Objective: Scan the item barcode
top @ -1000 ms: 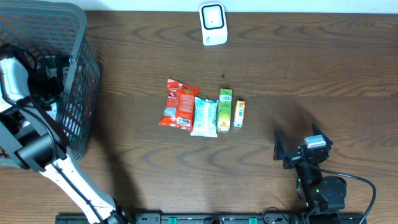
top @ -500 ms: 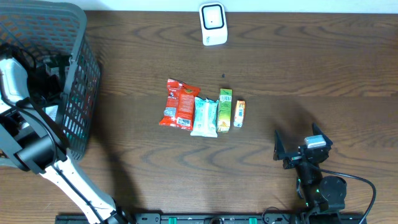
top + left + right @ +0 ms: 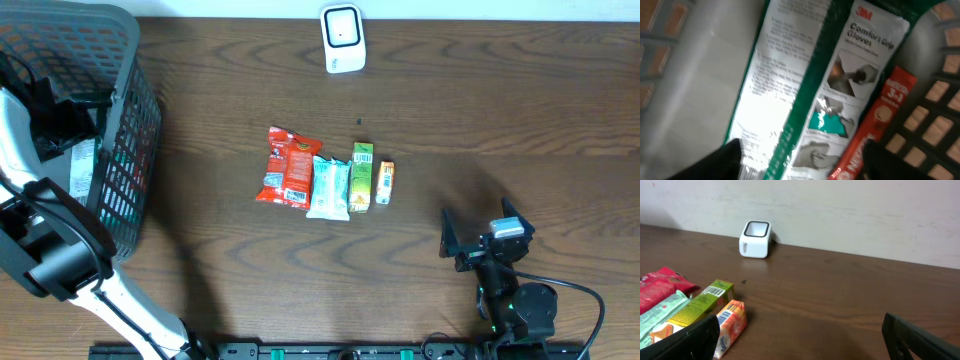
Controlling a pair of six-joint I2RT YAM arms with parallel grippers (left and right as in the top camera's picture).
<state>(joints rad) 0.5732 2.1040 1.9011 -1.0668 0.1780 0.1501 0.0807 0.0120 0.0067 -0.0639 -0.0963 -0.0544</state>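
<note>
The left pincer (image 3: 800, 167) hangs inside the basket (image 3: 128, 150), jaws spread wide and gripping nothing. The glove packet (image 3: 840, 95) lies flat just beneath it, though the blur hides whether they touch. A red sachet (image 3: 875, 125) lies against the packet's edge, near the pincer's right finger. The right pincer (image 3: 807, 340) sits low over the surface (image 3: 500, 120), fully open and empty. Ahead of it to the left lie an orange carton (image 3: 730, 325) and a green box (image 3: 702, 305), a small gap between them; the white scanner (image 3: 756, 239) stands farther ahead
</note>
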